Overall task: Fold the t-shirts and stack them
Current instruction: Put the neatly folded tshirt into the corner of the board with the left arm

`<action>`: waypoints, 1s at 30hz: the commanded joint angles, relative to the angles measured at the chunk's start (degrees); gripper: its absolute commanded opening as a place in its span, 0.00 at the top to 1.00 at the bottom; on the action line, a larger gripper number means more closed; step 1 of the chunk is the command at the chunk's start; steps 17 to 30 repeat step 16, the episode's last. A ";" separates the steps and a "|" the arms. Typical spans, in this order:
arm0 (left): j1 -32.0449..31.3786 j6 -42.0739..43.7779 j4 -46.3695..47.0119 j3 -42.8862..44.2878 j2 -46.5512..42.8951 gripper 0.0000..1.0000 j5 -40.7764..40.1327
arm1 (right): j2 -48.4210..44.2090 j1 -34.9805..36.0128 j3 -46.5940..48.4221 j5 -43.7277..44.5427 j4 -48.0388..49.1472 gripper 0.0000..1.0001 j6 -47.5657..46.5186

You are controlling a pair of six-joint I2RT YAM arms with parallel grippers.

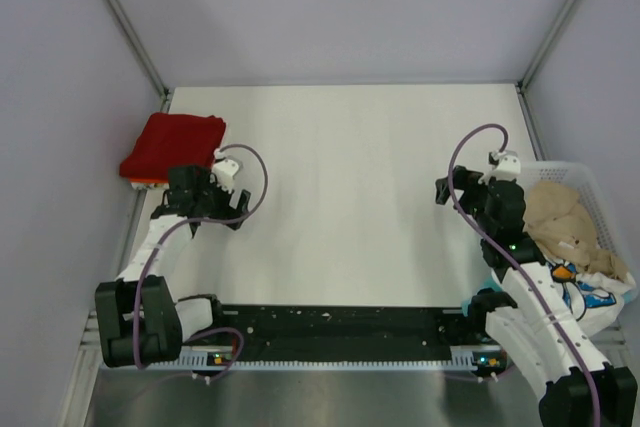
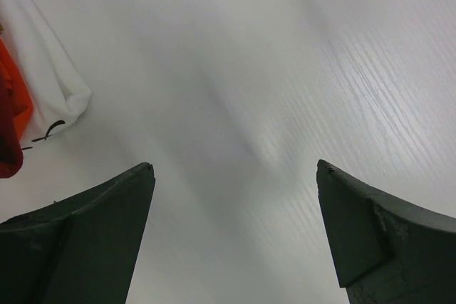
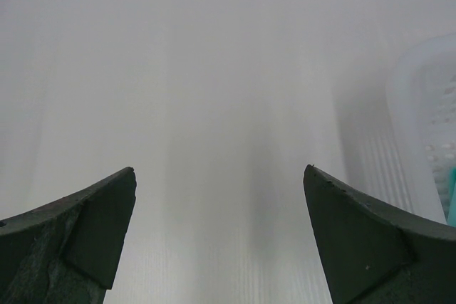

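A folded dark red t-shirt (image 1: pixel 172 143) lies at the far left of the table on top of a stack; an orange-red edge (image 1: pixel 141 181) shows under it. In the left wrist view the stack's side shows at the left: a white printed shirt (image 2: pixel 51 94), the orange-red shirt (image 2: pixel 14 97) and the dark red shirt (image 2: pixel 8 154). My left gripper (image 1: pixel 210 202) (image 2: pixel 235 176) is open and empty over bare table just right of the stack. A beige shirt (image 1: pixel 558 215) and a white printed shirt (image 1: pixel 592 293) lie crumpled in the basket. My right gripper (image 1: pixel 462 192) (image 3: pixel 219 176) is open and empty, left of the basket.
The white lattice basket (image 1: pixel 590 175) stands at the right edge of the table; its rim shows in the right wrist view (image 3: pixel 420 97). Grey walls and metal frame posts close in the table on the left, back and right.
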 commanded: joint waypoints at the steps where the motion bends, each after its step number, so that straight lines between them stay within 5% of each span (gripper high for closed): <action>1: 0.02 0.84 1.88 -0.28 -0.60 0.01 2.26 | -0.61 -0.30 0.45 -0.12 3.33 0.01 0.75; 30: 0.11 2.16 0.65 0.25 0.28 0.01 3.75 | -0.61 -0.30 0.63 -0.56 3.33 0.01 0.84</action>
